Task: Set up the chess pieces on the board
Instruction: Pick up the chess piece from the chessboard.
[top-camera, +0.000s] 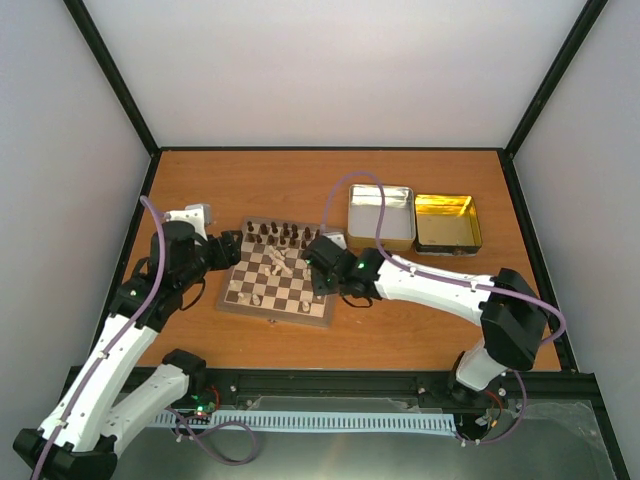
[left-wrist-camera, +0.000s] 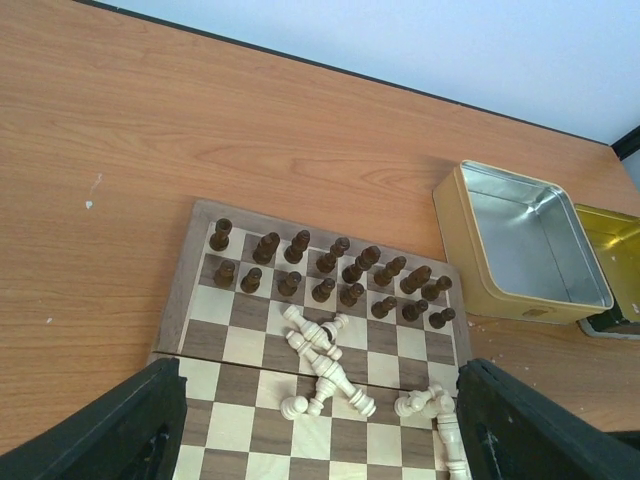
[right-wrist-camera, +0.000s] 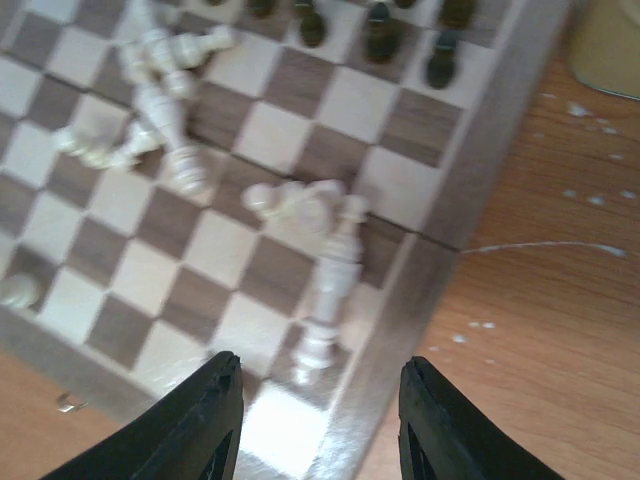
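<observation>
The board (top-camera: 290, 300) sits on the table (top-camera: 420, 330) between my two arms, turned slightly off square. Dark pieces (left-wrist-camera: 330, 268) stand upright in two rows along its far side. Some cream pieces (left-wrist-camera: 322, 352) are down, lying criss-crossed in a heap near mid-board with their axes pointing every way.

On the right wrist camera, one tall cream piece (right-wrist-camera: 333, 285) lies flat by the board's right border. Its long axis runs almost straight away from the gripper, leaning a little right. I cannot tell through the blur which end is the head.

The right gripper (right-wrist-camera: 320, 365) hangs above its near end with fingers apart and holding nothing, the arm stretched leftward across the table from its base. The left gripper (left-wrist-camera: 320, 370) hovers at the board's left edge, fingers spread wide and empty, arm bent at the elbow. A silver tin (top-camera: 381, 217) and a gold tin (top-camera: 447, 222) stand beyond the right arm.
</observation>
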